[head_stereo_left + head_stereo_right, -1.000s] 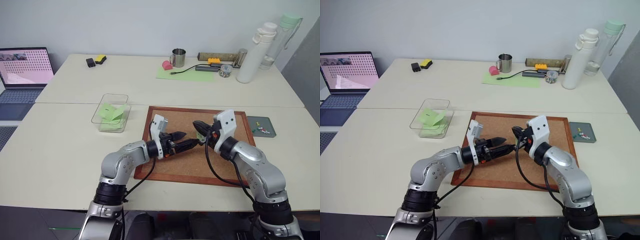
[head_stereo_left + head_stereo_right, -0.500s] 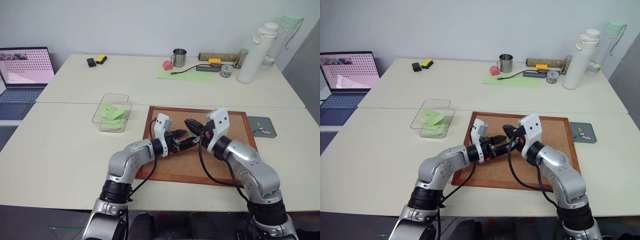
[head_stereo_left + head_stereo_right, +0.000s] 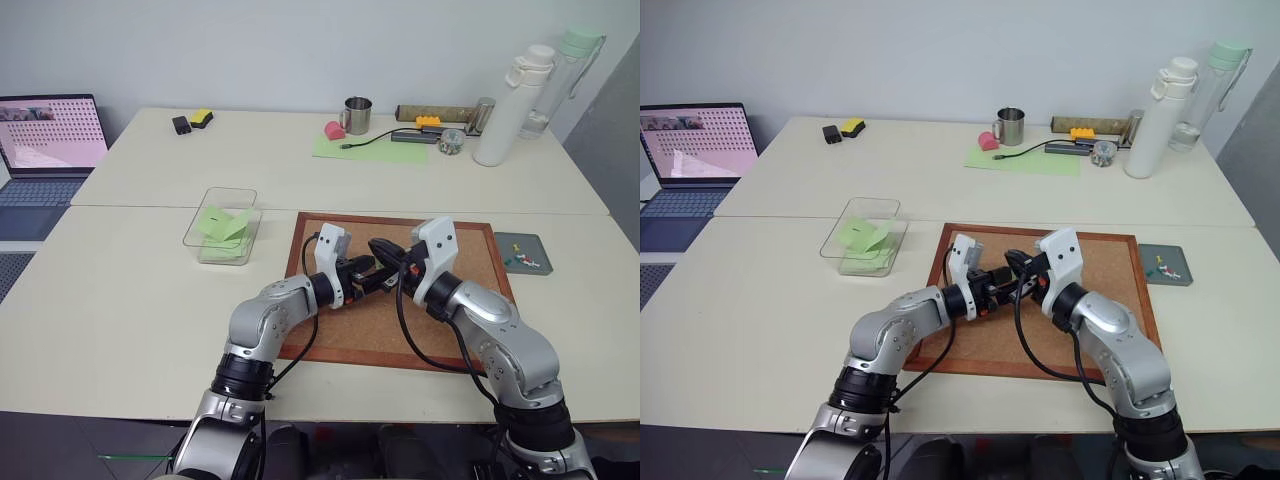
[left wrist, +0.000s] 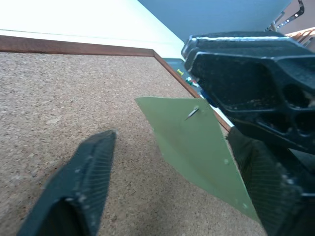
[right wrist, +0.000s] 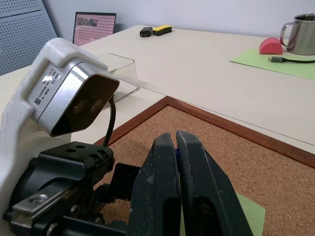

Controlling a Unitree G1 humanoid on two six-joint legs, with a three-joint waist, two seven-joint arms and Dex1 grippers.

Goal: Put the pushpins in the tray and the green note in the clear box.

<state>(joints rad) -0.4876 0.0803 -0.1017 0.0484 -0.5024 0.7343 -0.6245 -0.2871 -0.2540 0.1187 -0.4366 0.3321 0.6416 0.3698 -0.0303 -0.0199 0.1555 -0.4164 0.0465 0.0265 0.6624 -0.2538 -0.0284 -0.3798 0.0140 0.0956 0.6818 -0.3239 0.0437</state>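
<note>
The green note (image 4: 197, 142) hangs in the air over the corkboard (image 3: 470, 240), with a pushpin's metal tip (image 4: 192, 113) poking through it. My right gripper (image 3: 376, 246) is shut on that pushpin's head, just above the note. My left gripper (image 3: 380, 276) points at it from the left, open, with one finger (image 4: 88, 182) on either side of the note. The clear box (image 3: 225, 195) stands left of the board with green notes inside. The dark grey tray (image 3: 535, 243) lies right of the board with small pins in it.
At the back of the far table are a pale green mat (image 3: 375, 148), a metal mug (image 3: 357, 114), a pink object (image 3: 333, 130), white bottles (image 3: 510, 105) and cables. A laptop (image 3: 50, 135) is at the far left.
My left gripper has moved right along the board until its fingers bracket the note. My right gripper has shifted slightly left, still shut.
</note>
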